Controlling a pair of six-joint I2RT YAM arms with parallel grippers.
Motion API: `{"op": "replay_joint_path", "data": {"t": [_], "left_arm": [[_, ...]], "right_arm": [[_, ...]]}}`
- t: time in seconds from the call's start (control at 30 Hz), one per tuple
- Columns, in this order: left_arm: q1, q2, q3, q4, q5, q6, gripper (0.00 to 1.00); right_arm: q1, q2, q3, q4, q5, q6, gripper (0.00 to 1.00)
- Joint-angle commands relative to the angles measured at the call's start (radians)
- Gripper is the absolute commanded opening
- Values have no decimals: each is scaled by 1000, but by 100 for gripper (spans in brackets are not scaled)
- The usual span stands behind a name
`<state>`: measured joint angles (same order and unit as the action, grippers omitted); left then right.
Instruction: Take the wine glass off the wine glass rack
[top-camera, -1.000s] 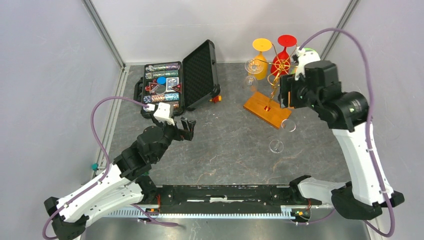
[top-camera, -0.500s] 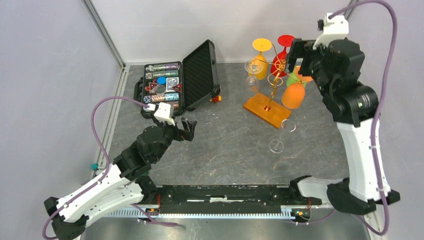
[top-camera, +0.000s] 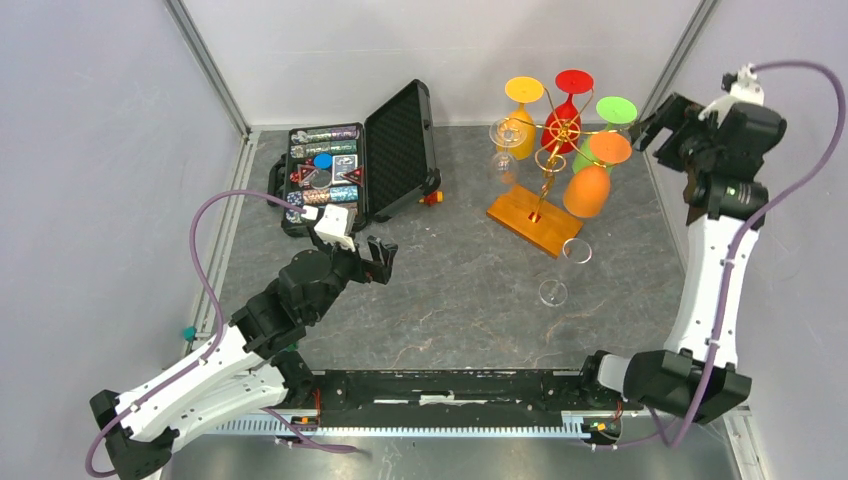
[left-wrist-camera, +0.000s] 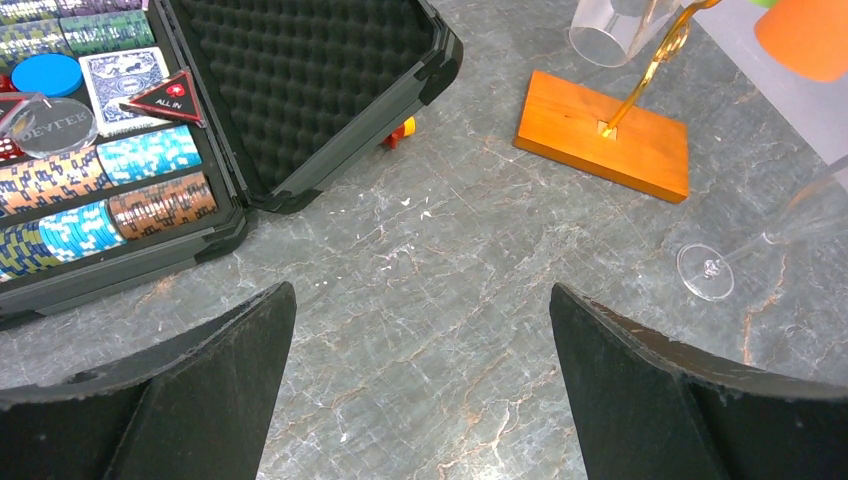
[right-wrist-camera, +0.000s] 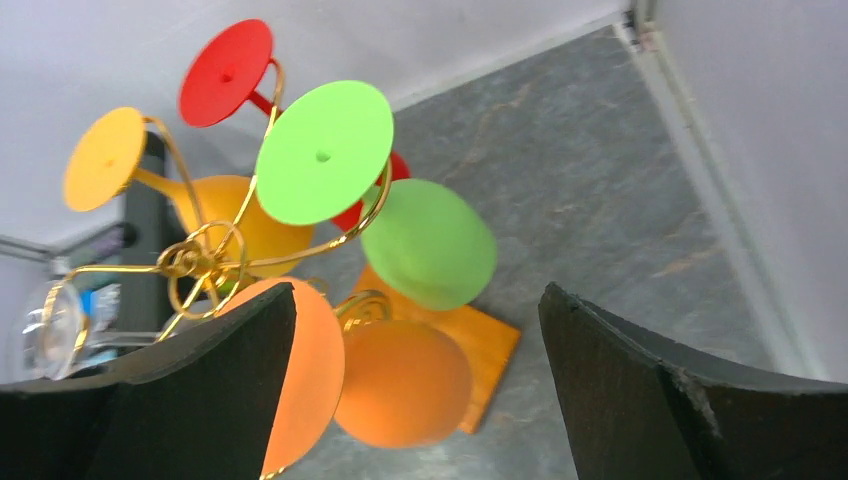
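Gold curled-wire rack

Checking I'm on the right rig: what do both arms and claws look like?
The left arm and right arm have white shells with black joints and bases. A purple cable runs along each to a white wrist camera box. The left claw and right claw have black, wedge-shaped fingers with rough faces.

My right pincer's dark finger covers part of the opaque orange wine glass; its bowl hides most of the gold wire rack's flat wooden base.
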<state>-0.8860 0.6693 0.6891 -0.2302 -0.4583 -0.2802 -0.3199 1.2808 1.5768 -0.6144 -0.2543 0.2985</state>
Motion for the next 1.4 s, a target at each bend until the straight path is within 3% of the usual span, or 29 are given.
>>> {"op": "replay_joint_path", "data": {"t": [0.0,0.23,0.33,0.47,0.67,1.1,1.37], "left_arm": [[-2,7,41,34,14,-14,100],[-2,0,38,28,10,-11,100],[-2,-1,42,30,10,-10,100],[-2,-2,58,17,8,-10,100],[-2,-9,58,14,9,-11,100],[-2,8,69,17,10,-4,100],[-2,15,68,16,4,3,100]], "right_arm": [[-74,-135,-179,241,-272,201,94],[-102,-224,-407,549,-414,456,86],[-104,-234,-441,555,-376,483,74],[-103,-227,-486,586,-349,524,67],[-104,-238,-537,645,-364,573,63],[-102,-220,-554,674,-380,629,44],[-102,-207,-564,723,-396,722,16]]}}
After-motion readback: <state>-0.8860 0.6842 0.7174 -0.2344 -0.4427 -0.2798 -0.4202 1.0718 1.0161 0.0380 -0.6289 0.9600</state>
